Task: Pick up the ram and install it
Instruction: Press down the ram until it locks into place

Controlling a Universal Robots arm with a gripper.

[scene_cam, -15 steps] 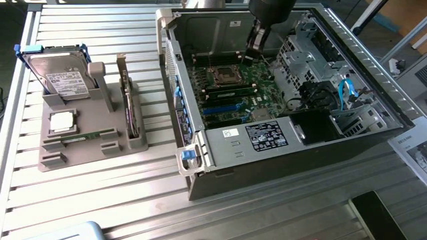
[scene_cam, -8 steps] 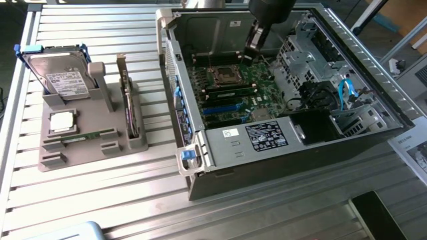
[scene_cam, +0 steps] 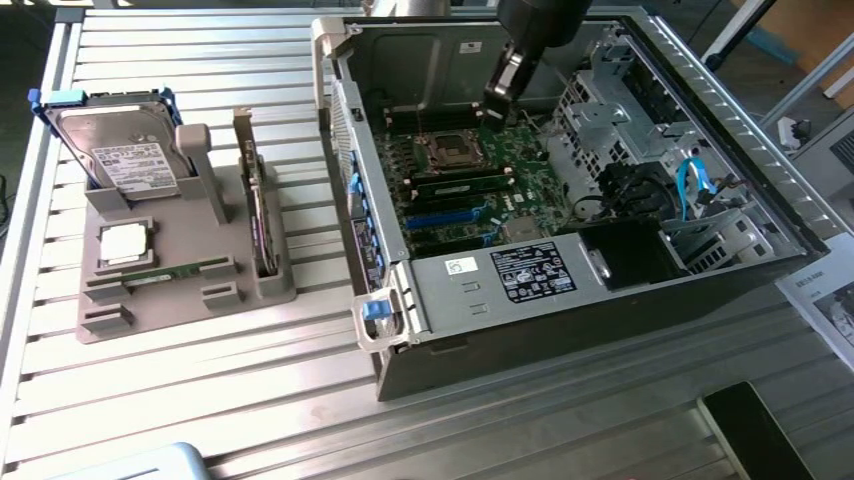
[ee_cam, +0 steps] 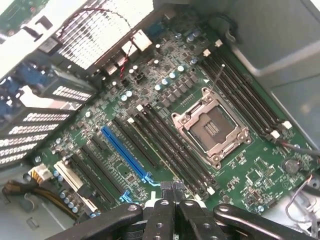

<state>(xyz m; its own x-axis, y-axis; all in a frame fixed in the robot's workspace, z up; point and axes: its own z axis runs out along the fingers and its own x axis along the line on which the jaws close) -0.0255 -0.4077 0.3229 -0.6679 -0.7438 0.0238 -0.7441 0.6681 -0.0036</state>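
Green ram (scene_cam: 461,186) sits seated on the motherboard (ee_cam: 150,100) — below closed, empty gripper (ee_cam: 167,192).

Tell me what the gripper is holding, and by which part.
Cannot tell. The gripper is shut above the motherboard; a small dark bit shows there, but what it is stays unclear.

A green motherboard (ee_cam: 165,100) with black slots and one blue slot (ee_cam: 125,152) is being shown. At nine o'clock, a grey holder (scene_cam: 174,270) is being seen on the silver ribbed table (scene_cam: 200,400). The gripper (ee_cam: 167,192) is being presented black.
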